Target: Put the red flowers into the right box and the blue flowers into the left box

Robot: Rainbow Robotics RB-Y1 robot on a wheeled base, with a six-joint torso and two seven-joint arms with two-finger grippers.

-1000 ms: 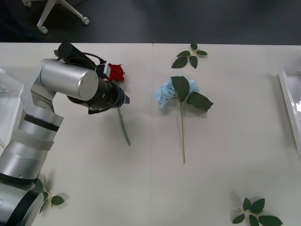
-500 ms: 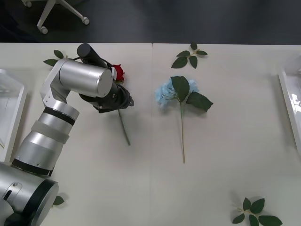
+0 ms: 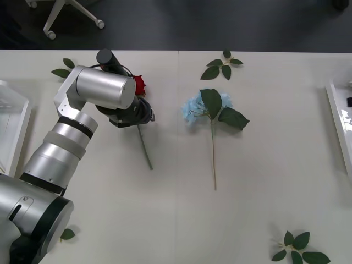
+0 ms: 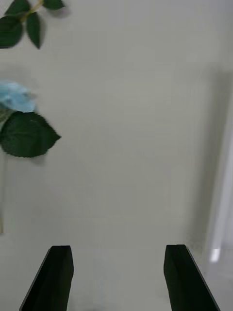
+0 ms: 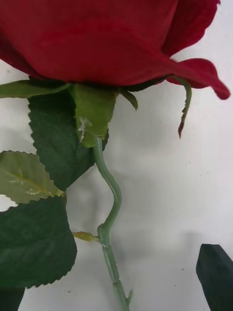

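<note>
A red flower (image 3: 139,84) lies on the table at the back left, its green stem (image 3: 144,149) running toward me. My left arm's wrist (image 3: 132,113) hangs right over it and covers part of the head. Close up, the red flower's head (image 5: 97,39) and stem (image 5: 110,214) lie between the fingers of my open left gripper (image 5: 114,291), which touch nothing. A blue flower (image 3: 193,108) lies mid-table. My right gripper (image 4: 119,274) is part open, out past the right edge of the front view. The right box (image 3: 340,124) and left box (image 3: 12,129) sit at the table's ends.
Green leaf sprigs lie at the back middle (image 3: 221,66), the back left (image 3: 61,69), the front right (image 3: 300,250) and the front left (image 3: 67,234). An office chair base (image 3: 66,14) stands on the floor beyond the table.
My left arm has swung right and forward, its wrist settling lower over the red flower and covering more of the head. The flowers have not moved.
</note>
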